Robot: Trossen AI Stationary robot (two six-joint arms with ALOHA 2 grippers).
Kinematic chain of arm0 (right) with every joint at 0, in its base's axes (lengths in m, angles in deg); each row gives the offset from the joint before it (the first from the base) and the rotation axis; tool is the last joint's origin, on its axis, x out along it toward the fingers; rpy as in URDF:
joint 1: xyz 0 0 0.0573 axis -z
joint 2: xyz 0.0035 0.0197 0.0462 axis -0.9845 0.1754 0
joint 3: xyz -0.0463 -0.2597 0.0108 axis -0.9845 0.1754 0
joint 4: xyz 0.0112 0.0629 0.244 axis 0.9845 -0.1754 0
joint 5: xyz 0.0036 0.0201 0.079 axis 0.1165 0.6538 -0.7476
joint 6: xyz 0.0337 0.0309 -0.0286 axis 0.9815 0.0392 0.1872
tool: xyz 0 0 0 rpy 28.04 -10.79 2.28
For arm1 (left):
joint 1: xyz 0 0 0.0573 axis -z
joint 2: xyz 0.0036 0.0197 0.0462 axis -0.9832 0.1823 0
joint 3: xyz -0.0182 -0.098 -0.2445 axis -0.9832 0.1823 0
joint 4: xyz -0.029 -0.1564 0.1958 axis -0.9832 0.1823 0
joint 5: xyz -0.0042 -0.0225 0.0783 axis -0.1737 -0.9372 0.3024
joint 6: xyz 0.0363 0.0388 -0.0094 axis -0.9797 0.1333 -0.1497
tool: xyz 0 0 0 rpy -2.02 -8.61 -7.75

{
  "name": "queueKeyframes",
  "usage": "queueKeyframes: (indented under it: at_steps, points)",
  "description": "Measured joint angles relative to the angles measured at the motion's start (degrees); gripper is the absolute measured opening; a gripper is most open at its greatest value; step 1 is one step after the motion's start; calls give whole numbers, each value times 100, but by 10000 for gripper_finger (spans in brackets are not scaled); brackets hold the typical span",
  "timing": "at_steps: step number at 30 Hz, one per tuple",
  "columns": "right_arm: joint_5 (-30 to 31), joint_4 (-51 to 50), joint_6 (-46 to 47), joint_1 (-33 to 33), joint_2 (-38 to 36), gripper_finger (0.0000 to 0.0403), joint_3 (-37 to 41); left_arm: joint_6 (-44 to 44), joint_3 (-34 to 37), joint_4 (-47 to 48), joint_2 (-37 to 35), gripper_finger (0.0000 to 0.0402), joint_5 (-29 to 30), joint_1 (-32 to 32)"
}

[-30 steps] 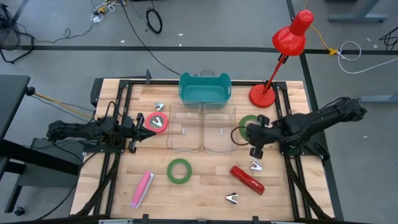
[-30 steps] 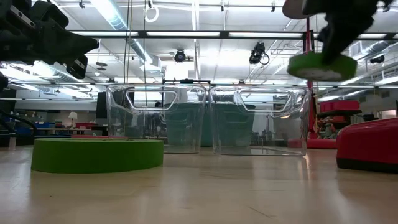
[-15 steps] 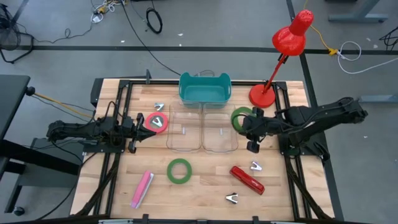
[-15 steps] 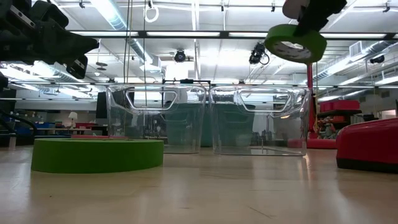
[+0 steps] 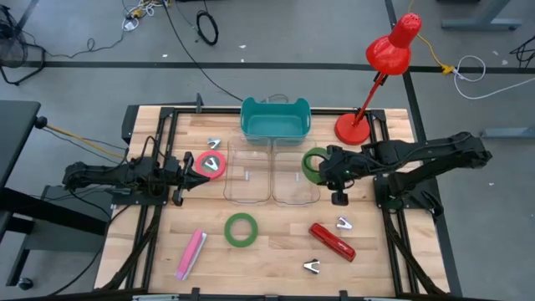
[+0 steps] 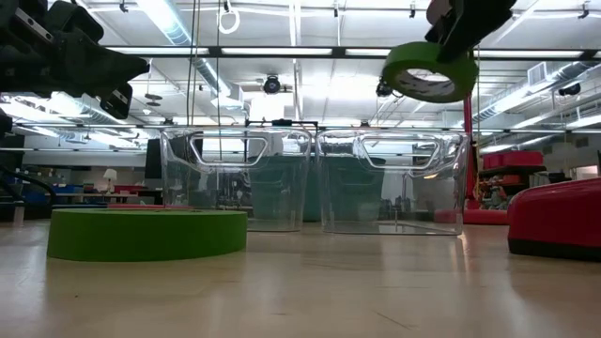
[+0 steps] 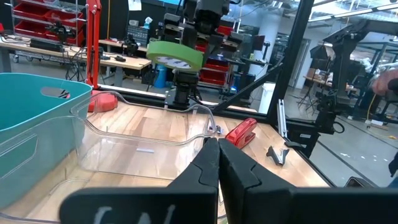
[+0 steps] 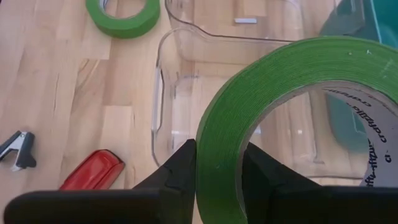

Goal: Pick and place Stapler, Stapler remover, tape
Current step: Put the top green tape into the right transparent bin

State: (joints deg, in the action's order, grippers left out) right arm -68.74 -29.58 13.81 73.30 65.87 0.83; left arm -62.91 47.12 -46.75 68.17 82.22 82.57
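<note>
Your right gripper (image 5: 323,170), clamped on a green tape roll (image 5: 314,161), has carried it in from the lamp side to hang tilted above the right clear bin's (image 5: 294,177) edge. Your left gripper (image 5: 178,171), fingers together, waits beside the red-pink tape roll (image 5: 211,164). The low view cuts off both grippers

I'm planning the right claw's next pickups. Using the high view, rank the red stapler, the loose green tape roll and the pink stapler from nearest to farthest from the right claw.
Measured from the right claw:
1. Red stapler, just toward the table's front edge on the right side.
2. Loose green tape roll, front centre.
3. Pink stapler, front left, farthest.
</note>
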Motion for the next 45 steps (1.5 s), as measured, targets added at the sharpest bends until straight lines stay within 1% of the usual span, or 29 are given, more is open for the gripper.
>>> queueKeyframes:
  at_steps: [4, 10, 12, 17, 21, 26, 31, 37, 45]
  points:
    - [-152, -11, -256, 180, 181, 94, -178, 1, 0, 1, 1, 3, -1, -2]
    - [-161, -143, -678, 475, 632, 94, -904, -2, 0, 0, 1, 3, -2, -2]
    - [-274, -145, -791, 580, 791, 94, -1116, 0, 0, -2, 2, 3, -1, 0]
    - [-507, -164, -854, 782, 1194, 94, -1500, -2, 0, 0, 2, 3, -2, -2]
    - [-705, -169, -852, 901, 1444, 94, -1646, -2, 0, 0, 2, 3, -2, -1]
    - [-740, -190, -850, 931, 1683, 94, -1661, 0, 0, 0, 2, 3, 0, 0]
    - [-745, -160, -856, 931, 1772, 94, -1630, 0, 2, 1, 2, 3, -2, -2]
    - [-741, -79, -850, 989, 1772, 94, -1469, -2, 1, 0, 1, 3, -2, -1]
    - [-750, 202, -835, 990, 2082, 94, -1130, -2, 0, 0, 0, 3, -1, -1]
